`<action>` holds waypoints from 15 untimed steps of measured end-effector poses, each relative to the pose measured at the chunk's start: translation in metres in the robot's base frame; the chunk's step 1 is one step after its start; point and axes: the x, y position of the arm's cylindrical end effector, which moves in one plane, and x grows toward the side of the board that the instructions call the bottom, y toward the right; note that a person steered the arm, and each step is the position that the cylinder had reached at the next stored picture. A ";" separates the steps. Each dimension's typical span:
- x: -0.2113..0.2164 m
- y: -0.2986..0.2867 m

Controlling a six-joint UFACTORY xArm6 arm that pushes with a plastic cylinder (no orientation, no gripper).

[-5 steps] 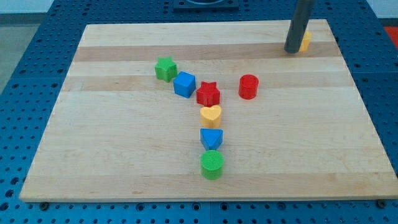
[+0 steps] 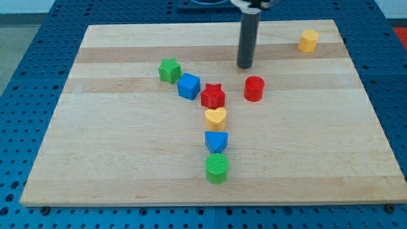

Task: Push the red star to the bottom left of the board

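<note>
My tip (image 2: 245, 66), a bare rod with no jaws, stands far-right of the red star (image 2: 213, 96), well placed to push it near-left, clear of the blue cube (image 2: 188, 86) and yellow heart (image 2: 215, 117).

Colours here: pale wood counter (image 2: 127, 165) with lighter and darker plank stripes, sitting on a blue pegboard base (image 2: 25, 76) dotted with holes. Blocks are a red star (image 2: 213, 96), red cylinder (image 2: 254, 88), green star (image 2: 169, 70), blue cube (image 2: 188, 86), yellow heart (image 2: 215, 117), blue triangle-ish one (image 2: 216, 141), ridged green cylinder (image 2: 217, 168), and a yellow block (image 2: 308, 41) far right. My tip (image 2: 245, 66) is dark grey.
</note>
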 end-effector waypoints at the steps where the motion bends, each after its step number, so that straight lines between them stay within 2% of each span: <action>1: 0.026 -0.025; 4: 0.030 -0.038; 5: 0.049 -0.059; 6: 0.053 -0.026; 8: 0.081 -0.018; 9: 0.082 -0.026; 13: 0.096 -0.134; 15: 0.096 -0.157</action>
